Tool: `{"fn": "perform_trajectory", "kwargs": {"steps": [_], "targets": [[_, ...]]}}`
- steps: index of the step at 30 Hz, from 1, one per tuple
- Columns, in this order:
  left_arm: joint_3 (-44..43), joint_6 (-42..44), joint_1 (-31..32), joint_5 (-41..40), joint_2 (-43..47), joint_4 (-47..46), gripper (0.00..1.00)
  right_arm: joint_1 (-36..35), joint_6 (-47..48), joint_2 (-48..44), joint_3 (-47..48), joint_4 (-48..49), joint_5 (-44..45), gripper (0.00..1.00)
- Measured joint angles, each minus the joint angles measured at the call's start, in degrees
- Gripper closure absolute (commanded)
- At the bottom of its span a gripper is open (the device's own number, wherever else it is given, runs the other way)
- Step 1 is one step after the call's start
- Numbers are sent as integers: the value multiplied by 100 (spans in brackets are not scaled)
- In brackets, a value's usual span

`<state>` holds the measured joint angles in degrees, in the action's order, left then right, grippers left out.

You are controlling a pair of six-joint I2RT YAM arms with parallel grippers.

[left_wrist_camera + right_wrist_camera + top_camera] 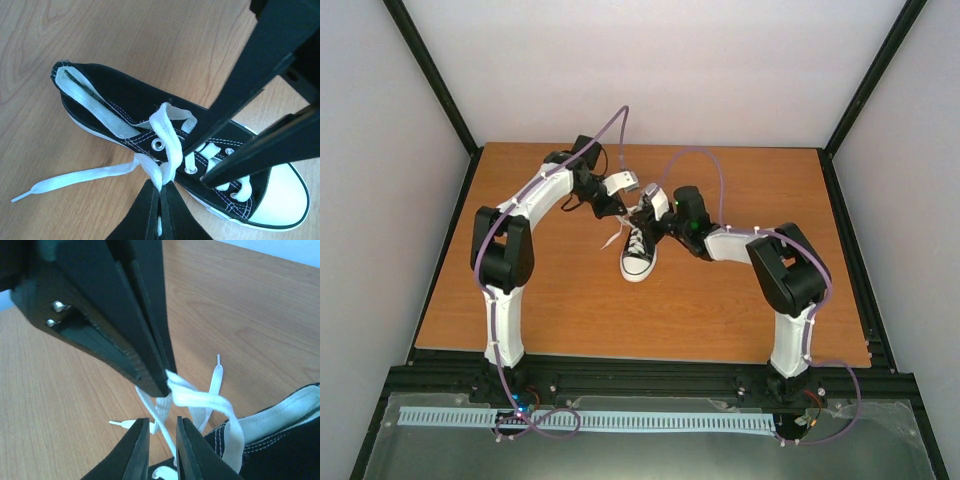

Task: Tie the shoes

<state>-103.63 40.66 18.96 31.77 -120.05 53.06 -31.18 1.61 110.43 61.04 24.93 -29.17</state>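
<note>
The black canvas sneaker (638, 258) with white toe cap lies mid-table, toe toward the arms. In the left wrist view the sneaker (125, 100) lies slantwise, toe cap at lower right. My left gripper (162, 184) is shut on the white lace (169, 137) just beside the top eyelets, and one lace end (75, 179) trails over the wood. My right gripper (163, 422) is narrowly open, with a lace strand (165, 412) running between its fingers. Its fingers (235, 102) reach over the shoe's laced front. Both grippers, left (623, 210) and right (642, 218), meet above the shoe's heel end.
The wooden table (570, 300) is bounded by a black frame and pale walls on three sides. A purple cable (610, 135) arcs over the left arm, another over the right. A black rail (640, 385) runs along the near edge by the arm bases.
</note>
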Motion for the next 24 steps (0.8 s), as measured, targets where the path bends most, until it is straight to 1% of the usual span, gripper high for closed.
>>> {"fn": "perform_trajectory", "kwargs": {"steps": [11,15,20,24], "targets": [[-2,2,-22,201,0,96,99,35,-291,509,367,184,98,85],[-2,2,-22,273,0,98,99,39,-358,603,367,190,162,83],[-17,2,-22,323,0,105,99,39,-415,614,372,313,151,78],[-96,2,-22,343,-2,142,99,39,-448,619,372,417,149,78]]}}
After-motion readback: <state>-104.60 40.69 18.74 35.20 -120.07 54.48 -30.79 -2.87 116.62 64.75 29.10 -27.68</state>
